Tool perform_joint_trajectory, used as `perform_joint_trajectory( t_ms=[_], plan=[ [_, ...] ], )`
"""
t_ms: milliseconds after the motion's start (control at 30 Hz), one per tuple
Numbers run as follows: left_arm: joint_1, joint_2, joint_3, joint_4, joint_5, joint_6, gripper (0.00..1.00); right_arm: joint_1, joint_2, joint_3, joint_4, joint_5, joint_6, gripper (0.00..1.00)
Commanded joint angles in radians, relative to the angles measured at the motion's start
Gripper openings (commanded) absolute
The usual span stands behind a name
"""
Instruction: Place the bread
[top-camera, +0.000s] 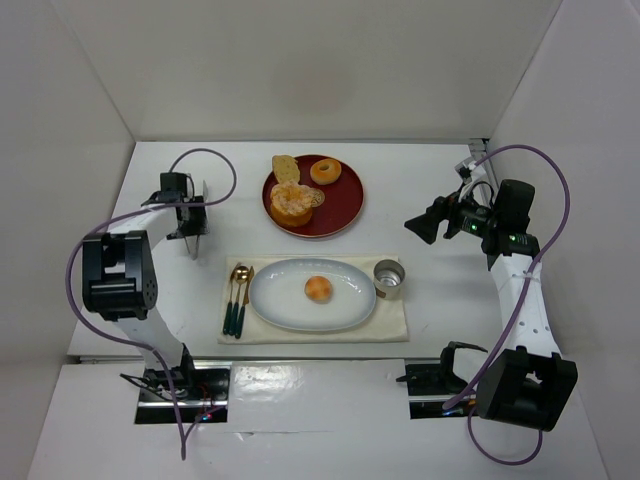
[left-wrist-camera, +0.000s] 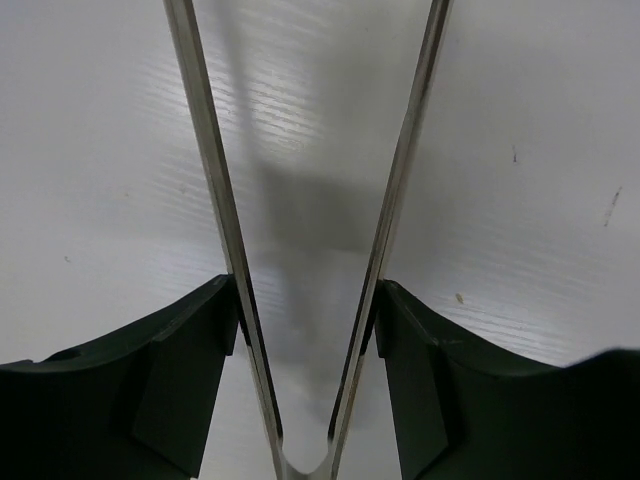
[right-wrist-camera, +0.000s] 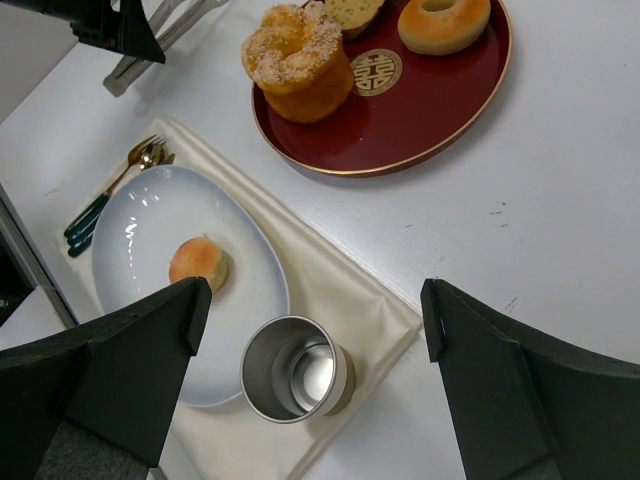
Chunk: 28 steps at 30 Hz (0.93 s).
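Overhead, the bread (top-camera: 318, 289) sits near the middle of the white oval plate (top-camera: 270, 302) on a cream mat (top-camera: 395, 322), well apart from the red tray (top-camera: 345, 215) behind it. The left hand (top-camera: 190, 222) hangs over bare surface (top-camera: 420, 170) left of the plate, clamped on metal tongs (top-camera: 192, 240). The right hand (top-camera: 428, 226) hovers beyond the metal cup (top-camera: 388, 279).

From the left wrist, the tongs (left-wrist-camera: 215, 200) splay in a V with nothing between the blades.

From the right wrist, that hand's fingers stand wide apart and empty, with the bread (right-wrist-camera: 199, 262) below.

The bun looks light, soft and easily dented, and its smooth dome could slip. A gentle pinch low across its widest part seems safest.
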Motion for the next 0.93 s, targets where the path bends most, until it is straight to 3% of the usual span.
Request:
perform_joint_trajectory(
  t_ms=[0,233,433,600,767,900],
  plan=[
    [0.0,0.049,0.061,-0.048,0.025,0.011,0.71,-0.005,-0.005,0.025,0.016,-0.01,0.003,1.0],
    [0.0,0.114,0.086,-0.123,0.025,-0.011,0.79,-0.005,-0.005,0.025,0.016,-0.019,0.003,1.0],
    [0.0,0.056,0.075,-0.114,0.025,-0.032,0.89,-0.005,-0.005,0.025,0.016,-0.019,0.003,1.0],
    [-0.039,-0.087,0.075,-0.125,0.003,-0.08,1.0,-0.005,-0.005,0.025,0.025,0.007,0.034,1.0],
    [-0.097,-0.274,0.064,-0.137,0.013,-0.126,1.0,-0.005,-0.014,0.025,0.045,0.047,0.117,1.0],
    [-0.204,-0.492,-0.053,-0.09,0.094,-0.126,1.0,-0.005,-0.027,0.015,0.079,0.047,0.147,1.0]
  ],
)
